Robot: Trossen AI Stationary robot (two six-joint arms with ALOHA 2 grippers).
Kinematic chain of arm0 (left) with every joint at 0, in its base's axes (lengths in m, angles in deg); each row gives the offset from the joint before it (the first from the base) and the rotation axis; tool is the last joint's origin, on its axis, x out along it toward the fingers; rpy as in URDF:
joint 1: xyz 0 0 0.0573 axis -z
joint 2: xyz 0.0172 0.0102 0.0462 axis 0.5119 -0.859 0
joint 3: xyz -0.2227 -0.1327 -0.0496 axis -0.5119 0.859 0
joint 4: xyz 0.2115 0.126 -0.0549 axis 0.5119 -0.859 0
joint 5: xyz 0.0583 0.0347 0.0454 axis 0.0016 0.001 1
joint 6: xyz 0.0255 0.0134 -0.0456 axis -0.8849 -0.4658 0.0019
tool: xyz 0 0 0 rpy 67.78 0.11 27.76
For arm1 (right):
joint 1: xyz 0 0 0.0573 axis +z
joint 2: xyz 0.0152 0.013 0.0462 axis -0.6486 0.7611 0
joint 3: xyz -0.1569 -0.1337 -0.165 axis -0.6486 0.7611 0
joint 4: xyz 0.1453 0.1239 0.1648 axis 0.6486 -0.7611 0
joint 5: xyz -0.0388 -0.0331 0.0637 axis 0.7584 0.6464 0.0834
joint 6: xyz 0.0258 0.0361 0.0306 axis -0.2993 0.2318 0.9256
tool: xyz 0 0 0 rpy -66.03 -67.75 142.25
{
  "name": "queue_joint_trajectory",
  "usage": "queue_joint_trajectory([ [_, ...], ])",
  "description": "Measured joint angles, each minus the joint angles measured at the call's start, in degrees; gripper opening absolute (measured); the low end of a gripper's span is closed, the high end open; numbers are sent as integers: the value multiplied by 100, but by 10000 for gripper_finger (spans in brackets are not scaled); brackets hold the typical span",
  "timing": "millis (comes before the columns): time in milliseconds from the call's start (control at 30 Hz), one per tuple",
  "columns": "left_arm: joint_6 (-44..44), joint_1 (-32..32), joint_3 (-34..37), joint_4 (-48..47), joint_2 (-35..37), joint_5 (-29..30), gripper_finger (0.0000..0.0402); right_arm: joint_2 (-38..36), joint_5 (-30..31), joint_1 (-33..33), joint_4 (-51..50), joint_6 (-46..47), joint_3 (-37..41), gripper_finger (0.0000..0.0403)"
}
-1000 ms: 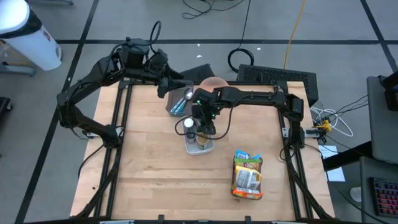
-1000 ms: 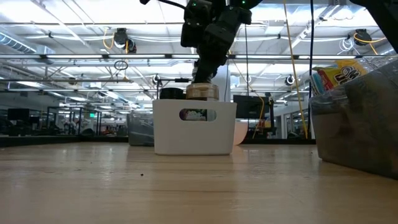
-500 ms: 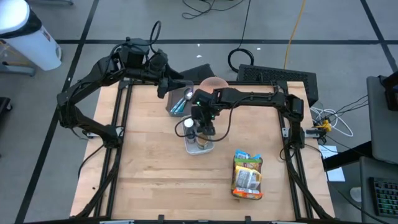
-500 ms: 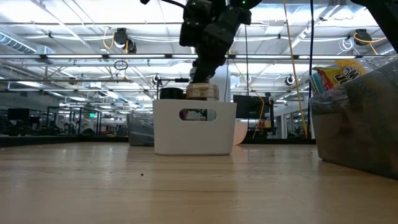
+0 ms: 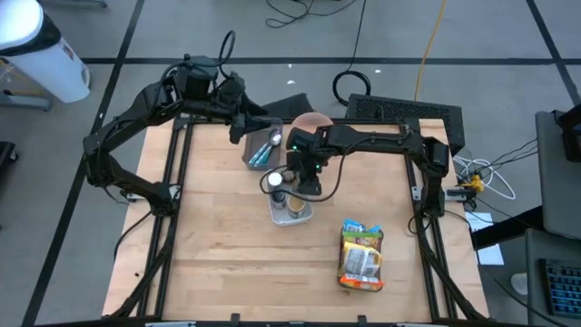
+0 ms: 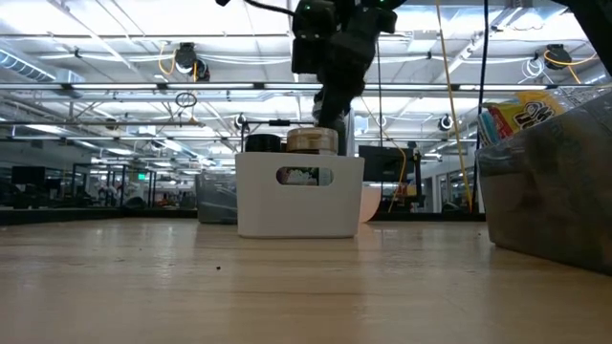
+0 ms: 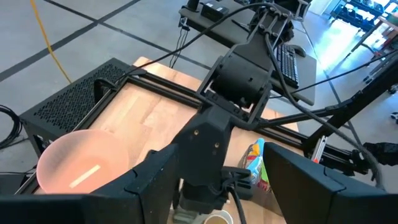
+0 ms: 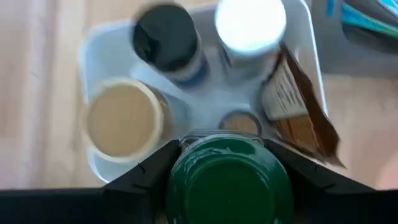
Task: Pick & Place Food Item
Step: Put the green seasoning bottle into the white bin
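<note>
My right gripper [image 5: 304, 179] points down over a small white bin [image 5: 290, 209] at the table's middle and is shut on a green-lidded jar [image 8: 227, 177]. The bin holds a black-lidded jar [image 8: 166, 37], a white-lidded jar [image 8: 250, 23], a tan-lidded jar [image 8: 124, 119] and a brown packet [image 8: 297, 112]. In the low view the bin [image 6: 299, 196] stands on the table under that gripper [image 6: 330, 115]. A colourful snack bag [image 5: 361, 256] stands in a small grey bin at the near right. My left gripper [image 5: 247, 123] hangs open at the far left. My right gripper pinches the jar at its green lid [image 8: 186, 180], one finger [image 8: 146, 177] on each side of the lid. The fingers come from above, pointing down. The jar is upright above the bin's contents; the lid hides its body.
A grey bin with utensils [image 5: 263, 148] and a pink bowl [image 5: 313, 120] stand at the far edge, just behind the white bin. The bowl also shows in the left wrist view [image 7: 81, 165]. Bare wood lies at the near left.
My right gripper has risen a little above the white bin.
</note>
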Motion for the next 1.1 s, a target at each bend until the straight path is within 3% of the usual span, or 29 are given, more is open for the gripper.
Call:
queue_joint_trajectory([
  [300,-97,0,-2,-91,0,-4,241,-76,-575,11,16,325,-15,191],
  [667,-258,112,-2,-775,2,-5,241,-859,-128,-142,32,339,-31,191],
  [1100,-658,1748,-9,-1705,-106,187,241,-1277,-120,389,-525,697,-32,191],
])
